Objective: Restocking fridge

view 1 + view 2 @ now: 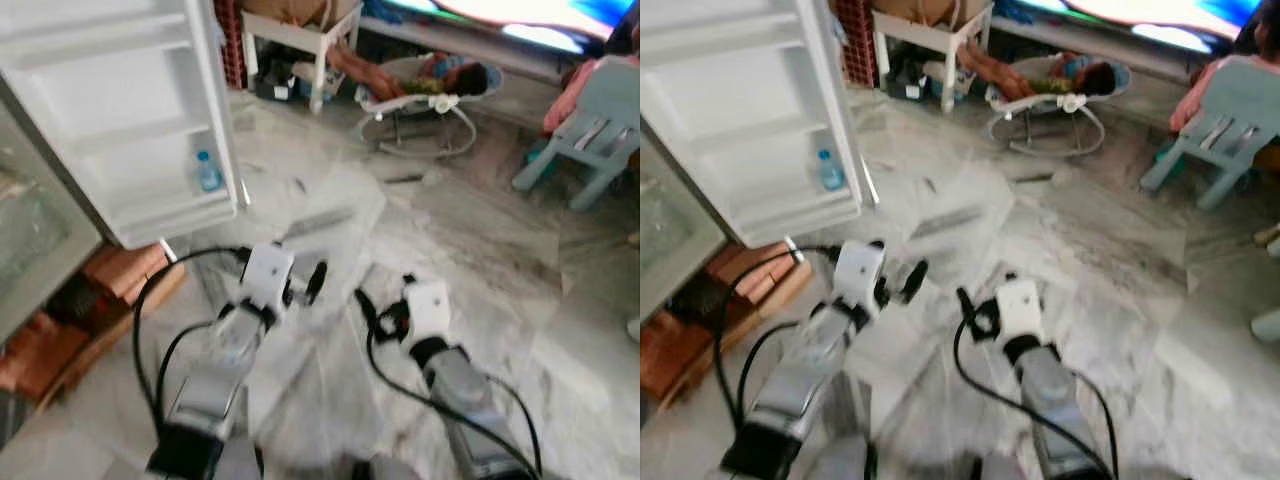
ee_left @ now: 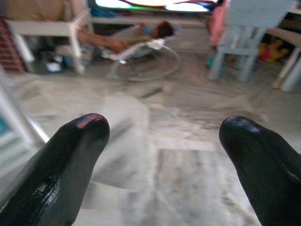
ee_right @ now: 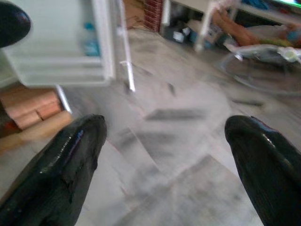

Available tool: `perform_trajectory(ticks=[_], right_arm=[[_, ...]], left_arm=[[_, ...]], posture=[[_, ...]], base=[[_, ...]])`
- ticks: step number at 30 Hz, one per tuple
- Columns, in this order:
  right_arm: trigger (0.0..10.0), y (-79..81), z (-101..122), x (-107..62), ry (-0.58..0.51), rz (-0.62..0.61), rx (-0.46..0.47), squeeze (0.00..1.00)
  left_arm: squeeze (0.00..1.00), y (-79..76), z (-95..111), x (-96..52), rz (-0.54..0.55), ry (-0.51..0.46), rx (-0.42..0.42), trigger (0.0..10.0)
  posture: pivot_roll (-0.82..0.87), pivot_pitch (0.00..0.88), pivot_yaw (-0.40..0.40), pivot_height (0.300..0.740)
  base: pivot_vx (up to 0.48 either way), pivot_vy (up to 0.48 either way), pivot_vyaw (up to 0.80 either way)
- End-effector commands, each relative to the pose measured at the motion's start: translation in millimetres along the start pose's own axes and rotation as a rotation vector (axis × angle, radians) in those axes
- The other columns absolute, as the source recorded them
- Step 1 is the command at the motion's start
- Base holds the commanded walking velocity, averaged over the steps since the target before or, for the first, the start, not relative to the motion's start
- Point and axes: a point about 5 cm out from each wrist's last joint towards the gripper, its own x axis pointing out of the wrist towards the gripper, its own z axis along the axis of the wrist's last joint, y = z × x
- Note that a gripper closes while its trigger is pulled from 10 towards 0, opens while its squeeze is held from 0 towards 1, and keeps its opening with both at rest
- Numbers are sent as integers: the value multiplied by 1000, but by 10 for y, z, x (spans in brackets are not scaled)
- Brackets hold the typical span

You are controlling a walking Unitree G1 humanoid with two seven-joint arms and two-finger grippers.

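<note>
Both the left gripper [image 2: 160, 155] and right gripper [image 3: 164, 160] hover wide apart and empty above the veined marble floor [image 1: 450, 250]; a small plastic bottle [image 1: 208, 171] stands in the white fridge door [image 1: 150, 130], far left.

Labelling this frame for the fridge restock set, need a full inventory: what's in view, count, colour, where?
fridge door: 1, white, open, left, with shelves on its inner side
bottle: 1, clear with blue cap, on a lower door shelf
bricks: a few, reddish, on the floor under the door
floor: grey-white marble
baby rocker: 1, white frame, far centre, a person lying in it
small table: 1, white, far side, left of the rocker
child chair: 1, pale blue, far right
left gripper: 1, black fingers, open, empty, above the floor near the door
right gripper: 1, black fingers, open, empty, above the floor
</note>
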Motion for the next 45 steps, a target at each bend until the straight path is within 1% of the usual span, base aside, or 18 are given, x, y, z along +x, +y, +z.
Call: perform_trajectory(ticks=[1, 6, 9, 11, 13, 17, 22, 32, 34, 35, 42, 45], right_arm=[[10000, -53, -47, -57, 15, -25, 0, 0], [10000, -56, -52, -59, 17, -27, -1, 0], [10000, -55, -52, -59, 19, -28, -3, 0], [10000, -57, -55, -61, 21, -30, 1, 0], [10000, -63, -56, -65, 22, -29, -5, 0], [10000, -66, -61, -70, 24, -27, -6, 0], [10000, -61, -61, -71, 22, -24, -5, 0], [10000, -78, -74, -88, 31, -23, -11, 0], [10000, -82, -76, -86, 33, -22, -12, 0], [10000, -82, -77, -84, 33, -21, -13, 0], [10000, -85, -74, -71, 34, -18, -15, 0], [10000, -87, -73, -71, 34, -16, -18, 0]], left_arm=[[0, -43, -42, -16, -6, 18, 3, 10000], [0, -63, -68, -23, 10, 30, -3, 10000], [0, -59, -79, -36, 14, 34, 8, 10000], [0, -49, -94, -54, 17, 37, 5, 10000], [0, -5, -143, -95, 32, 59, 5, 10000], [0, 32, -165, -115, 50, 67, 0, 10000], [0, 39, -170, -118, 64, 67, 7, 10000], [0, 48, -275, -212, 76, 105, 10, 10000], [0, 60, -296, -224, 95, 118, -18, 10000], [0, 62, -299, -230, 95, 119, -17, 10000], [0, 87, -320, -278, 95, 123, 35, 10000], [0, 62, -328, -284, 80, 126, 26, 10000]], posture=[[109, 130, -52, 740], [109, 131, -53, 740], [105, 133, -52, 740], [104, 134, -52, 740], [104, 136, -53, 740], [106, 137, -55, 740], [105, 137, -57, 740], [104, 141, -61, 740], [106, 140, -64, 740], [106, 140, -64, 740], [108, 137, -67, 740], [109, 137, -68, 740]], base=[[0, 0, 0], [0, 0, 0], [0, 0, -488], [0, 0, -800], [0, 0, -800], [0, 0, -800], [0, 0, -560], [0, 0, -528], [0, 0, -800], [0, 0, -800], [0, 0, -800], [0, -84, -800]])
